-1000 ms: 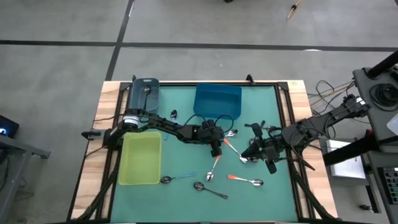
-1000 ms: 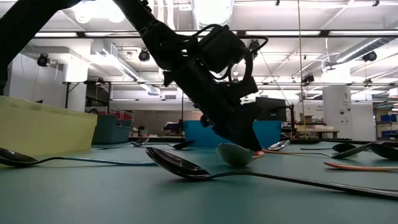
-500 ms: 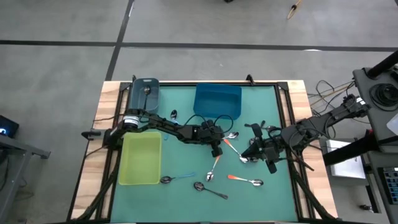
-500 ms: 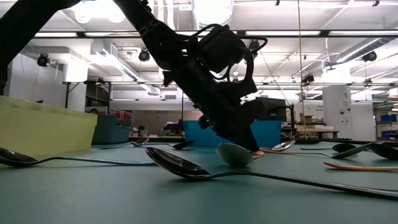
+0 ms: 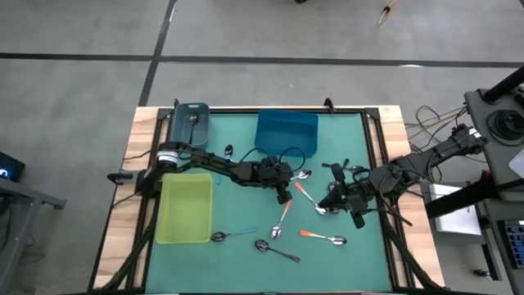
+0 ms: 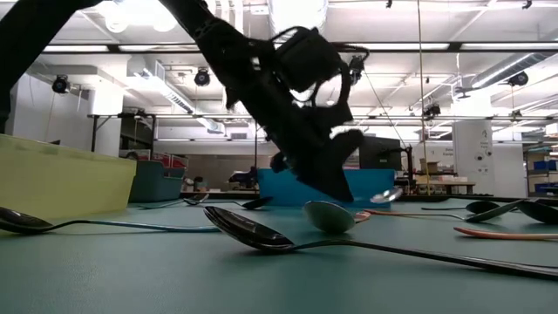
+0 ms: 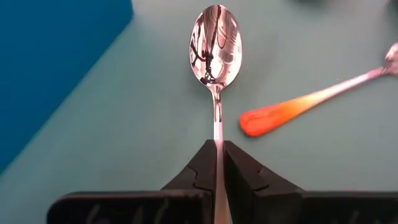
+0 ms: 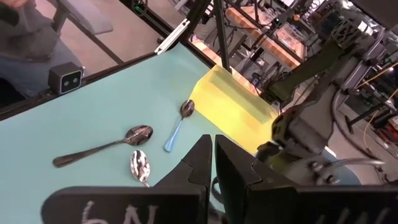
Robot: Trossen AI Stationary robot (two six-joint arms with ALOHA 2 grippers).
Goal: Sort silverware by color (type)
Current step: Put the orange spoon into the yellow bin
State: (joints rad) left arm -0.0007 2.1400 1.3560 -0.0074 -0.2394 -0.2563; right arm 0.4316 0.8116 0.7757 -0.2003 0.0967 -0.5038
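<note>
Fingers of the left gripper clamped tight on the thin metal handle of a spoon, bowl sticking straight out ahead over the teal mat. High view puts the left gripper mid-table, just in front of the blue bin. Low view shows the held spoon's bowl lifted off the mat. An orange-handled spoon lies just beside the held one, flat on the mat.

Right gripper pinched closed with nothing between the fingers, parked over the right half of the mat, near another orange-handled spoon.

Other silverware scattered on the mat: light-blue-handled spoon just beside the yellow-green bin, dark all-metal spoon near the front edge, orange-handled spoon between them and the left gripper. One small spoon lies between the blue bin and the grey-blue bin; something small sits inside the grey-blue bin, can't tell what. Yellow-green bin looks to have no spoons in it.
</note>
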